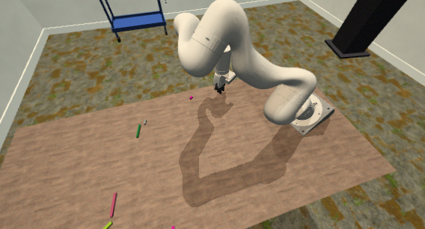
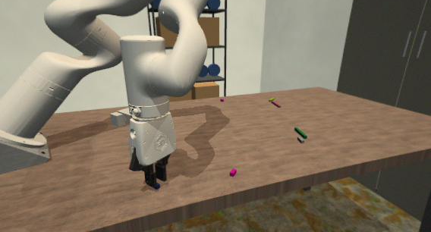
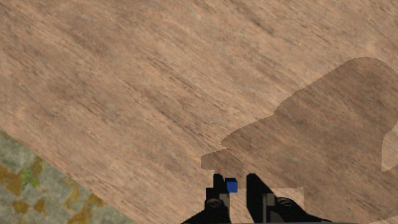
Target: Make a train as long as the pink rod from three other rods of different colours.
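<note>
My gripper [image 1: 220, 90] [image 2: 158, 182] [image 3: 233, 190] is low over the table, its fingers partly open. A small blue rod [image 2: 157, 186] [image 3: 231, 185] is between them, close to one finger, with a gap to the other. A magenta rod [image 1: 191, 97] [image 2: 233, 172] lies near the table edge. A green rod [image 1: 138, 131] [image 2: 300, 133] lies beside a short grey rod [image 1: 145, 122] [image 2: 300, 139], a small gap between them. The pink rod [image 1: 113, 204] [image 2: 276, 104] lies near a lime rod [image 1: 108, 225] [image 2: 272, 99]. Another magenta rod [image 1: 173, 227] [image 2: 221, 100] lies apart.
The wooden table [image 1: 67, 154] [image 2: 364, 118] [image 3: 100, 75] ends close to the gripper. The arm's base [image 1: 312, 114] [image 2: 23, 152] stands at one end of the table. The arm's shadow falls across the wood. A blue cart [image 1: 138, 22] and a black pillar [image 1: 355, 23] stand off the table.
</note>
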Robot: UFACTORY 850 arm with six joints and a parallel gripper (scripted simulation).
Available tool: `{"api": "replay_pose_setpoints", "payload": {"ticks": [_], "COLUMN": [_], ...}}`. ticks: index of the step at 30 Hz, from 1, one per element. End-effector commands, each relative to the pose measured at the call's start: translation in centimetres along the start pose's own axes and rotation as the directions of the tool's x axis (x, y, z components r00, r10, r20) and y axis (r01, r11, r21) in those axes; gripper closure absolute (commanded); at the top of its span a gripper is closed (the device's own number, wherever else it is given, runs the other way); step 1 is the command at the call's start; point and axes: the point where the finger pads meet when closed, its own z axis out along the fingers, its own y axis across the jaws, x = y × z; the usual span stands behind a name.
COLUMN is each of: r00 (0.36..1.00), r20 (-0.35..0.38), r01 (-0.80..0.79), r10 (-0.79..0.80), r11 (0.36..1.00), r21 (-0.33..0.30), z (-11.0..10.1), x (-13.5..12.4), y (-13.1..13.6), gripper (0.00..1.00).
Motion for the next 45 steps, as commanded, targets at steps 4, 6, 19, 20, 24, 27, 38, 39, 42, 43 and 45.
{"api": "replay_pose_setpoints", "payload": {"ticks": [4, 6, 19, 20, 24, 27, 38, 39, 42, 43, 45], "r00": [1.0, 1.0, 1.0, 1.0, 1.0, 1.0, 1.0, 1.0, 1.0, 1.0, 1.0], "r20": [0.001, 0.001, 0.001, 0.001, 0.001, 0.001, 0.001, 0.001, 0.001, 0.001, 0.001], "r01": [0.0, 0.0, 0.0, 0.0, 0.0, 0.0, 0.0, 0.0, 0.0, 0.0, 0.0], "r10": [0.0, 0.0, 0.0, 0.0, 0.0, 0.0, 0.0, 0.0, 0.0, 0.0, 0.0], "r11": [1.0, 1.0, 1.0, 1.0, 1.0, 1.0, 1.0, 1.0, 1.0, 1.0, 1.0], "r21": [0.0, 0.0, 0.0, 0.0, 0.0, 0.0, 0.0, 0.0, 0.0, 0.0, 0.0], "z": [-0.04, -0.04, -0.04, -0.04, -0.04, -0.04, 0.04, 0.08, 0.13, 0.19, 0.33], "x": [-0.06, -0.06, -0.06, -0.06, -0.06, -0.06, -0.06, -0.06, -0.06, -0.06, -0.06], "y": [0.0, 0.0, 0.0, 0.0, 0.0, 0.0, 0.0, 0.0, 0.0, 0.0, 0.0], "gripper": [0.76, 0.76, 0.76, 0.76, 0.76, 0.76, 0.76, 0.76, 0.76, 0.76, 0.76]}}
